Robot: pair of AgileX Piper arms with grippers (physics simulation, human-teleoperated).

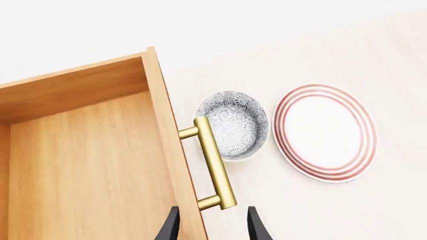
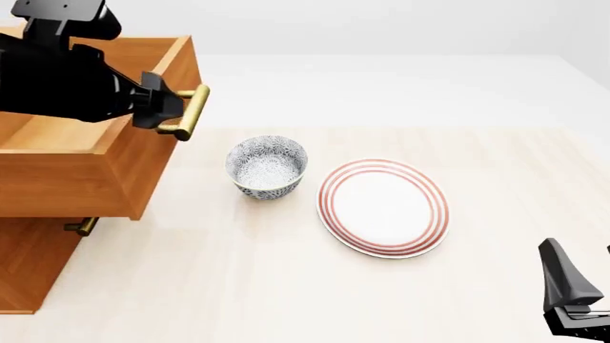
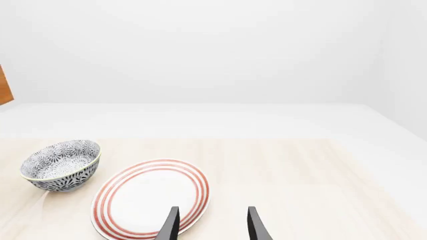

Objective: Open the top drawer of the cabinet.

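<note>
The cabinet (image 2: pixel 28 264) stands at the table's left edge. Its top drawer (image 2: pixel 96 164) is pulled far out, and the bare wooden inside (image 1: pixel 80 150) shows. The brass bar handle (image 2: pixel 191 111) sticks out of the drawer's front. My left gripper (image 2: pixel 171 107) is at that handle. Its dark fingers (image 1: pixel 257 225) stand apart on either side of the bar's near end (image 1: pixel 223 200), so my left gripper (image 1: pixel 212 225) is open. My right gripper (image 2: pixel 572 286) hangs low at the near right, far from the cabinet; seen from the wrist, this gripper (image 3: pixel 212 225) is open and holds nothing.
A patterned grey bowl (image 2: pixel 267 166) sits just right of the drawer, below the handle. A white plate with red rings (image 2: pixel 383 207) lies beside it toward the middle. A lower drawer's brass handle (image 2: pixel 81 227) peeks out under the open drawer.
</note>
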